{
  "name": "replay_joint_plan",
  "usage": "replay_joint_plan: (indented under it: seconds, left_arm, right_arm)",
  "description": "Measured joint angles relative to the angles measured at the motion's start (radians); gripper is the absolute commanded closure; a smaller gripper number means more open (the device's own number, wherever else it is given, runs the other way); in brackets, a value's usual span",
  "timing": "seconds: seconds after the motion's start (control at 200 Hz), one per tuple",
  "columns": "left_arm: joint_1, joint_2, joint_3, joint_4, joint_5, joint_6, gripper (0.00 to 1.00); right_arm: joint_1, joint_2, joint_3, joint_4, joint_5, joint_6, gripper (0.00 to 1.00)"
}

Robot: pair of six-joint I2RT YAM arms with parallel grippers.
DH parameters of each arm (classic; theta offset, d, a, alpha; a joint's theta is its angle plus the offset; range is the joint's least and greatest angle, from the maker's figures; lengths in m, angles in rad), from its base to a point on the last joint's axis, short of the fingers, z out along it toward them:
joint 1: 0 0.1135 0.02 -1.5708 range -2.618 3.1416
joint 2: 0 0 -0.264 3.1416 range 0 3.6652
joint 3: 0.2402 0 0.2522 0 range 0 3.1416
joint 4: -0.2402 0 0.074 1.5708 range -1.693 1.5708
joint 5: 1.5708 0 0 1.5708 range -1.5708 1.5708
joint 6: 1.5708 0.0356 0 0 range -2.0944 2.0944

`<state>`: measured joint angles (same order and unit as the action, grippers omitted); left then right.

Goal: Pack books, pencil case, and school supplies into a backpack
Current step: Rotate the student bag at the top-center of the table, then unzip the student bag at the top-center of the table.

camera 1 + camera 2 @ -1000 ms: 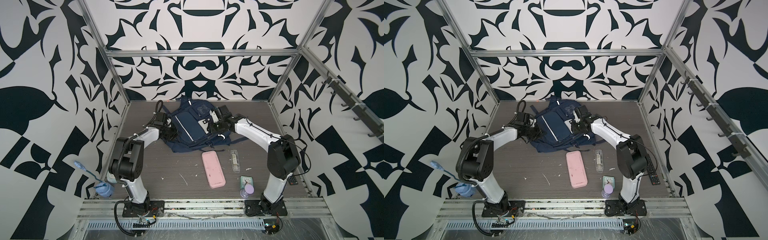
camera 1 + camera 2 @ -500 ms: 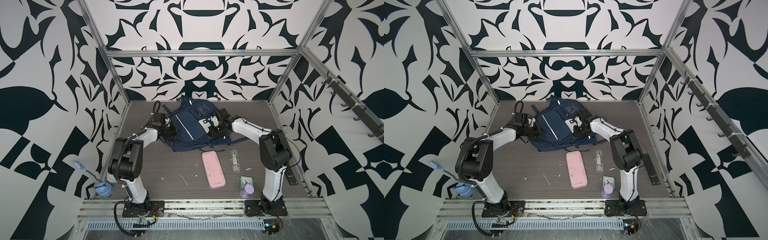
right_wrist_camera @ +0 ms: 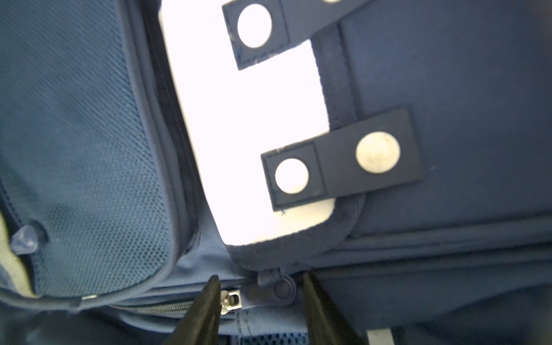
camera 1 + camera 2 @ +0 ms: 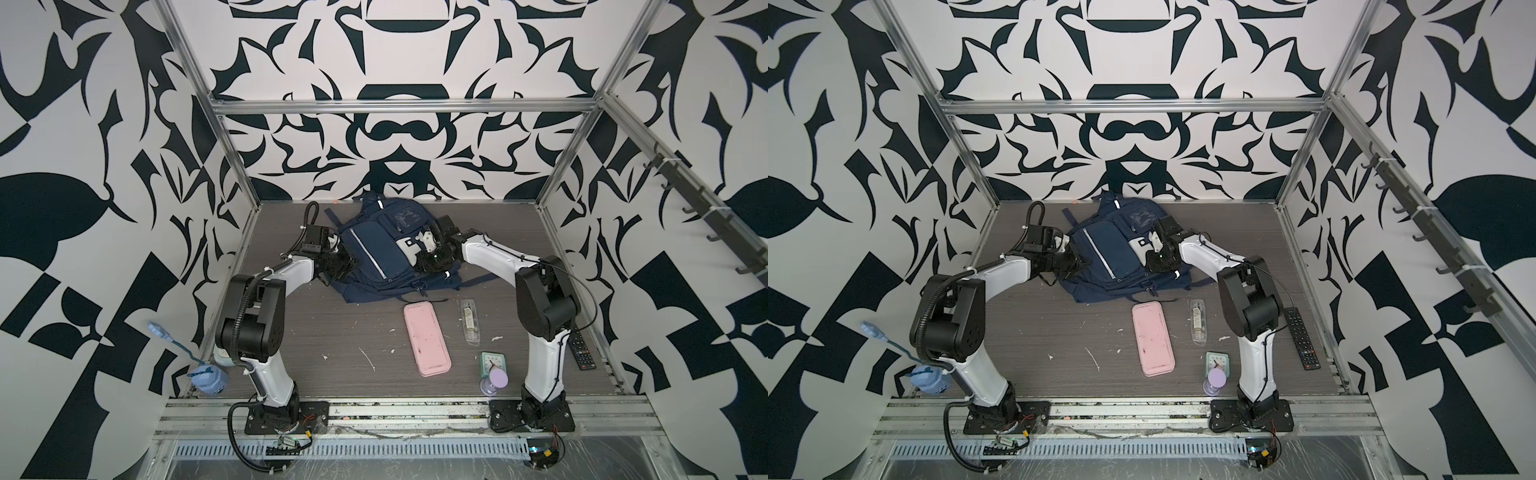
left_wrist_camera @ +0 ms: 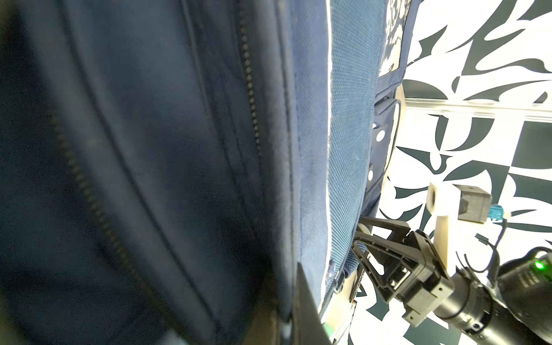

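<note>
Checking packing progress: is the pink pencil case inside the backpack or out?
Out. The pencil case lies flat on the table, apart from the backpack.

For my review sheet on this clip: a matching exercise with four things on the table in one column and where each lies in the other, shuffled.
Things
1. backpack
2. pencil case
3. clear packet
4. remote control

Places
A. Between the pencil case and the right arm
B. By the table edge, on the outer side of the right arm
C. Farthest from the camera of the four
D. Middle of the table, just nearer the camera than the backpack

Pairs: 1-C, 2-D, 3-A, 4-B
</note>
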<state>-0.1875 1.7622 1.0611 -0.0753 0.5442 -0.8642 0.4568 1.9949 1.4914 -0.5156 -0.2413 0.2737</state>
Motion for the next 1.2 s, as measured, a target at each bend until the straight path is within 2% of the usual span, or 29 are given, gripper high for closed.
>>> replay_joint_plan:
  seconds: [0.345, 0.98, 1.2]
  left_arm:
    - [0.011, 0.001, 0.000, 0.003, 0.004, 0.000, 1.00]
    - [0.015, 0.013, 0.000, 0.004, 0.003, 0.000, 1.00]
    - [0.016, 0.014, 0.000, 0.004, 0.003, 0.001, 1.00]
  right_arm:
    - [-0.022, 0.003, -0.004, 0.029, -0.112, -0.005, 0.61]
    - [-0.088, 0.005, -0.080, 0.142, -0.323, 0.075, 0.78]
    - [-0.089, 0.005, -0.089, 0.152, -0.354, 0.080, 0.80]
